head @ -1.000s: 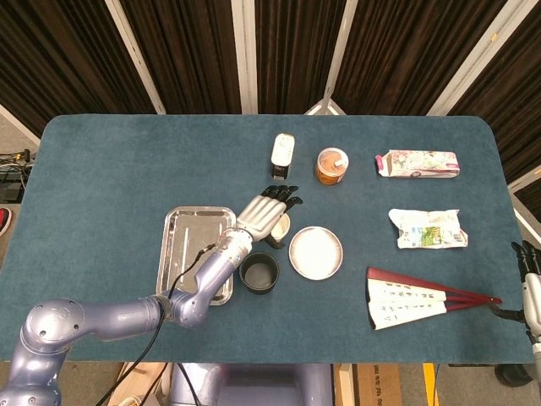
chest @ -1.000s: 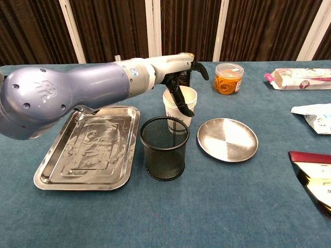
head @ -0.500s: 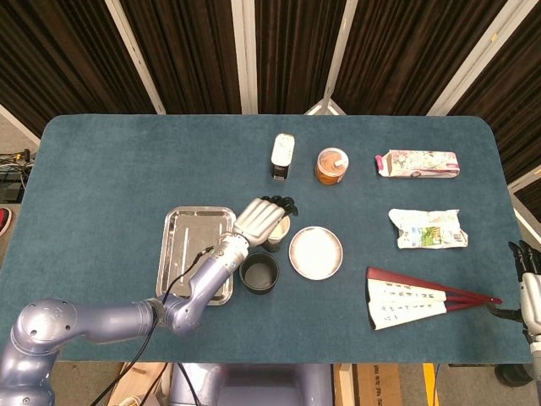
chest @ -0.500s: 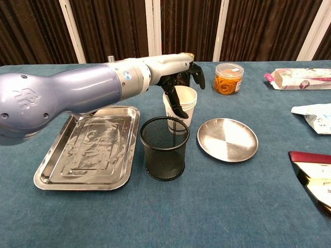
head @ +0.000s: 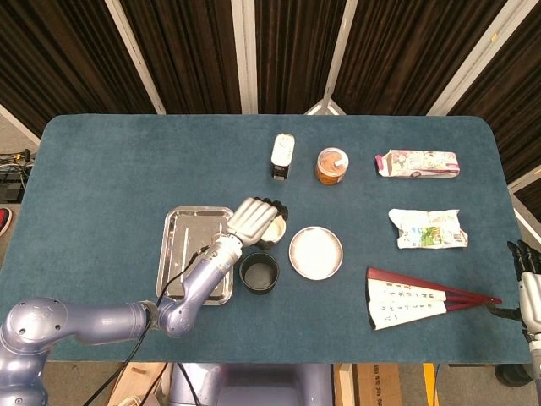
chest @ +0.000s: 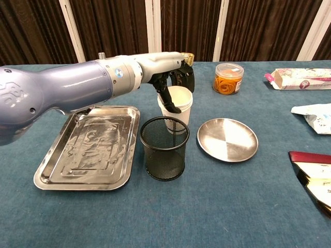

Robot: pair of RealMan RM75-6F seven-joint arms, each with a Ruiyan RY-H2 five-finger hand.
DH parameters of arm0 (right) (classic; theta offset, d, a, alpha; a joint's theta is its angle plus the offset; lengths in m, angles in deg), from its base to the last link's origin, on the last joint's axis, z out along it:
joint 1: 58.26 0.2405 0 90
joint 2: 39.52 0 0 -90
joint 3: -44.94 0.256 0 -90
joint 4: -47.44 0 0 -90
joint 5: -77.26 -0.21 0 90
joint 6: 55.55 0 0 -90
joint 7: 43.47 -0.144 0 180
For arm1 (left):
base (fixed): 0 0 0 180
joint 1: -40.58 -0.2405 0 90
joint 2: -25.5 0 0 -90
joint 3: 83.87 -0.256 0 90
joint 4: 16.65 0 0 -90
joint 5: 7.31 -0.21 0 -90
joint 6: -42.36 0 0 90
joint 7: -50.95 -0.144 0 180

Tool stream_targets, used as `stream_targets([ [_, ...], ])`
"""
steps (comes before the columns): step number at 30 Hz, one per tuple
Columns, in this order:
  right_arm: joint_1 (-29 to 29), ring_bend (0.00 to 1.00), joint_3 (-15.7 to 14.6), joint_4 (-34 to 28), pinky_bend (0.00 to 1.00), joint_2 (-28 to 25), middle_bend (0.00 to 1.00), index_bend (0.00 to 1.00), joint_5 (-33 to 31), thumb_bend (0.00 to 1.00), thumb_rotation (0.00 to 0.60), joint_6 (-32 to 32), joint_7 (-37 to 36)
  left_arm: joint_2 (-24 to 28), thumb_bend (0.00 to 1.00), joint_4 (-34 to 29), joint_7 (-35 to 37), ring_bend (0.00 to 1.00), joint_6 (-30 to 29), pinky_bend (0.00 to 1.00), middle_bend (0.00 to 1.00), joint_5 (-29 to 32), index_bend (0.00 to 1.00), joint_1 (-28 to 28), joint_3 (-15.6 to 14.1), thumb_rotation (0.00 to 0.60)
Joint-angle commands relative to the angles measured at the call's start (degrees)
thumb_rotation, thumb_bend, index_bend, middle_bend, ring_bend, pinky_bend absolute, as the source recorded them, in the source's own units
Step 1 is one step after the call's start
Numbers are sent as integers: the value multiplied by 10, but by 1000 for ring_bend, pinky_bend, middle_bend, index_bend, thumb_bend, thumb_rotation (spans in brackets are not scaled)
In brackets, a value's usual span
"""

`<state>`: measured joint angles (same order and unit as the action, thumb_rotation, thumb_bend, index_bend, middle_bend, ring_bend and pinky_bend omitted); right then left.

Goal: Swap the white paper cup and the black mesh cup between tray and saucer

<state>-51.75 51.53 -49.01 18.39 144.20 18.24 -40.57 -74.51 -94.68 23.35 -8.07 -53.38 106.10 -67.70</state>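
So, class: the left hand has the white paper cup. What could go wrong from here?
1. The black mesh cup stands close in front of the white paper cup; a low carry toward the tray could knock it over.
2. The left hand grips near the rim, so the thin cup may crumple or slip.
3. Both cups are off the saucer, so the swap could get muddled.

Left hand [chest: 173, 82] grips the white paper cup [chest: 175, 106], just behind the black mesh cup [chest: 164, 148], between steel tray [chest: 57, 173] and round saucer [chest: 227, 139].
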Motion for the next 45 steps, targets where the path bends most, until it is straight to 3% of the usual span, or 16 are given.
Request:
stream_targets([
  [1, 0, 0, 0, 2, 0, 0, 0, 0, 0, 0, 600, -1, -1, -1, 383, 3, -1, 349, -7, 401, 350, -4, 404, -2, 0, 600],
  [8, 1, 0, 1, 4, 0, 1, 0, 0, -1, 0, 600, -6, -5, 1, 420, 7, 11, 358, -25, 409, 361, -19, 422, -8, 7, 600],
  [14, 2, 0, 1, 6, 0, 2, 0, 0, -3, 0, 600, -8, -3, 37, 418, -26, 28, 358, -30, 404, 345, -31, 419, -21, 19, 600],
  [17, 2, 0, 2, 5, 0, 1, 0, 0, -3, 0, 600, -8, -5, 80, 414, -67, 22, 354, -37, 397, 336, -35, 415, -33, 19, 600],
  [25, 1, 0, 1, 2, 0, 1, 0, 0, -1, 0, 600, -7, -1, 243, 413, -226, -8, 341, -40, 387, 312, -20, 407, -88, -18, 600],
  [30, 0, 0, 2, -2, 0, 0, 0, 0, -2, 0, 600, -3, 4, 298, 413, -255, 15, 335, -17, 380, 309, -20, 405, -113, -43, 600],
  [37, -1, 0, 1, -4, 0, 1, 0, 0, -3, 0, 600, -1, 9, 295, 409, -218, 56, 329, 7, 373, 299, -54, 404, -136, -76, 600],
  [45, -2, 0, 2, -3, 0, 1, 0, 0, -3, 0, 600, -1, 6, 264, 400, -170, 110, 285, 26, 345, 260, -106, 400, -147, -85, 600],
])
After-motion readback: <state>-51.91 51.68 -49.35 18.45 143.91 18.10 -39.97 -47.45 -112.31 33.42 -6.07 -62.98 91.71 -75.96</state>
